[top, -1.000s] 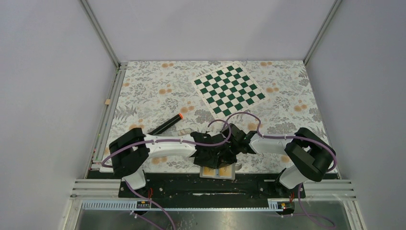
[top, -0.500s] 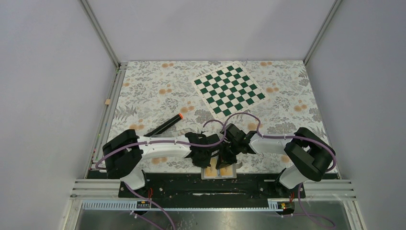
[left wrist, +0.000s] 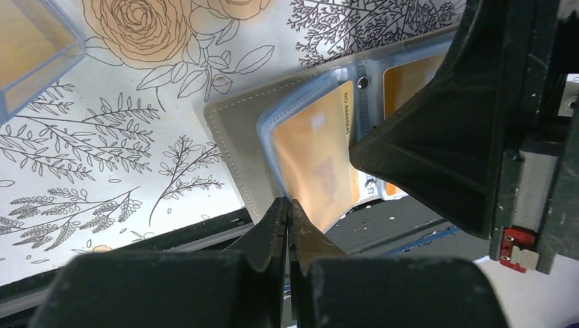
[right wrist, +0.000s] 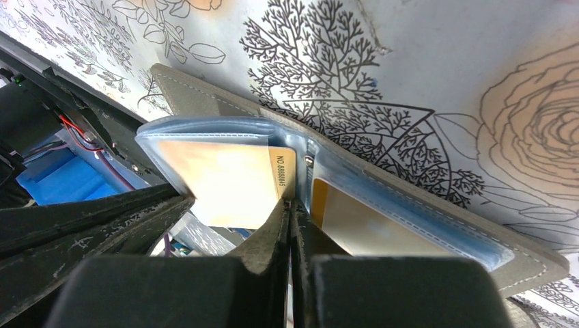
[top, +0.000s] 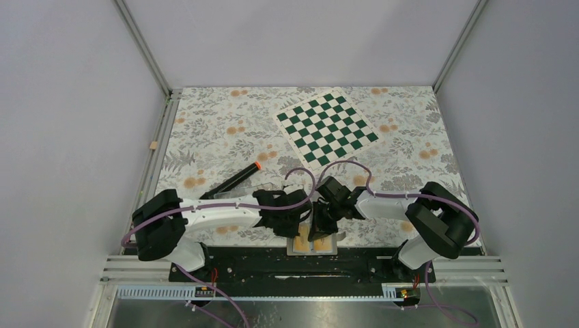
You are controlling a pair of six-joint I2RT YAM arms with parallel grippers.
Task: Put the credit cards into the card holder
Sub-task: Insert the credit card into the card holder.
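The card holder (left wrist: pixel 235 137) lies open, credit cards (left wrist: pixel 314 150) pocketed, at the near bench (top: pixel 225 116) edge. Left claw (left wrist: pixel 288 203) and right claw (right wrist: pixel 290 203): closed.

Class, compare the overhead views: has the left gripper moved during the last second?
Yes. The left gripper has drawn leftward, uncovering more of the card holder, which stays put.

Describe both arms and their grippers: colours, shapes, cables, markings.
The left arm and right arm have white tubular links between bulky black joint housings. Purple cables loop along both. The left gripper and right gripper are matte black, each with two tapered wedge-shaped fingers that look scuffed. No markings are legible.
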